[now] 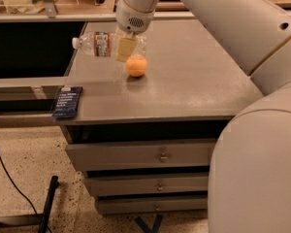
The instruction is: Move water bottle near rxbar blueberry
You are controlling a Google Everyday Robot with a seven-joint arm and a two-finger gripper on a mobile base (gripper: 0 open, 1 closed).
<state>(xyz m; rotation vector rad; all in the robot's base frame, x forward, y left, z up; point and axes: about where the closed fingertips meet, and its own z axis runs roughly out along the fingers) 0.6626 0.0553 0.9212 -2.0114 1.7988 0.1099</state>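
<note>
My gripper [126, 46] is shut on the water bottle [103, 43], a clear ribbed bottle with a white cap and a red and white label. It holds the bottle on its side above the back left part of the grey table top [184, 81], cap pointing left. The rxbar blueberry [67, 101], a flat navy wrapper with white text, lies at the table's front left corner, well in front of and below the bottle.
An orange ball [136, 65] sits on the table just in front of the gripper. Drawers [160, 155] are under the table top. My white arm fills the right side. A black cable runs over the floor at the left.
</note>
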